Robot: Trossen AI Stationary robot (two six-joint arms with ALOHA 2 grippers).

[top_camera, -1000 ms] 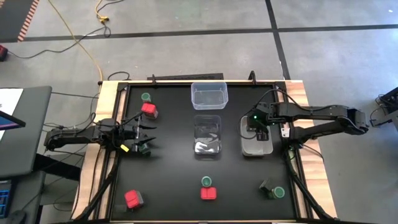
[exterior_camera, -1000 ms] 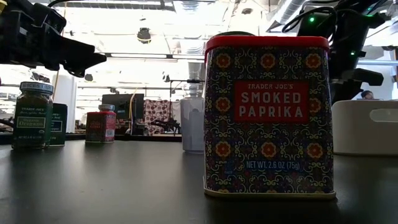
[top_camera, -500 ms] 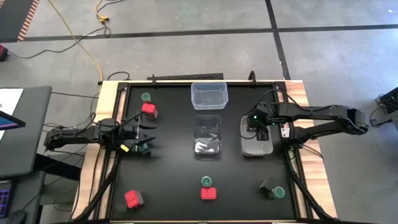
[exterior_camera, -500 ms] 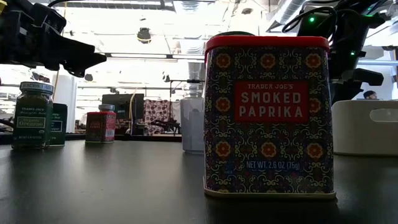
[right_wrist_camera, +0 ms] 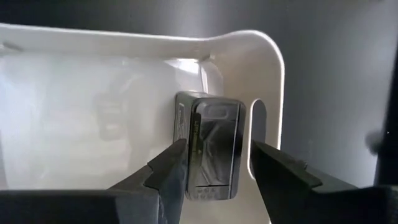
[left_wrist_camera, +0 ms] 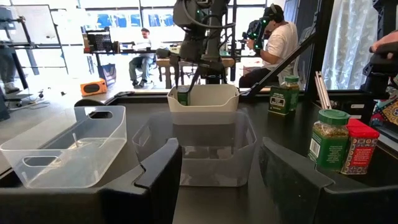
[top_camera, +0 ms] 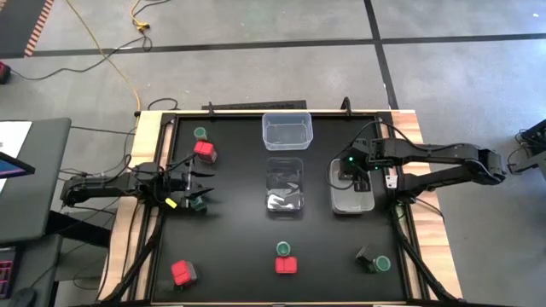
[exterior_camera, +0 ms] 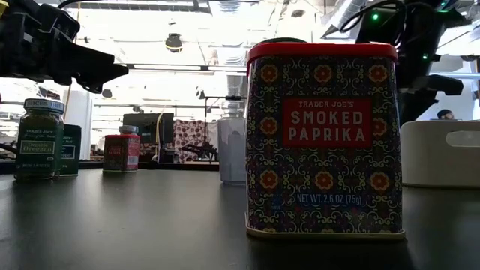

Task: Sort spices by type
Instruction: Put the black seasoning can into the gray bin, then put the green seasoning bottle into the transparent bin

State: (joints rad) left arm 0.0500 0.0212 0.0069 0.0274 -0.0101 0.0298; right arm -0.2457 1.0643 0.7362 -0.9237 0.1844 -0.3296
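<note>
the black tabletop point(top_camera: 239, 239) is carrying three tubs in a loose row: a clear tub point(top_camera: 287, 130) at the far edge, a second clear tub point(top_camera: 284, 188) at the middle, and a white tub point(top_camera: 351, 192) to its right. the right hand point(right_wrist_camera: 214, 165) is hanging inside the white tub with a dark blocky spice container point(right_wrist_camera: 212, 146) sitting between its fingers, pads close on both sides, though contact is hard to tell. the left hand point(top_camera: 198, 184) is hovering at the left side, fingers partly apart and holding nothing, just above a green-lidded jar point(top_camera: 198, 205). red tins point(top_camera: 205, 151) and other green-lidded jars are standing scattered around the tabletop.
</note>
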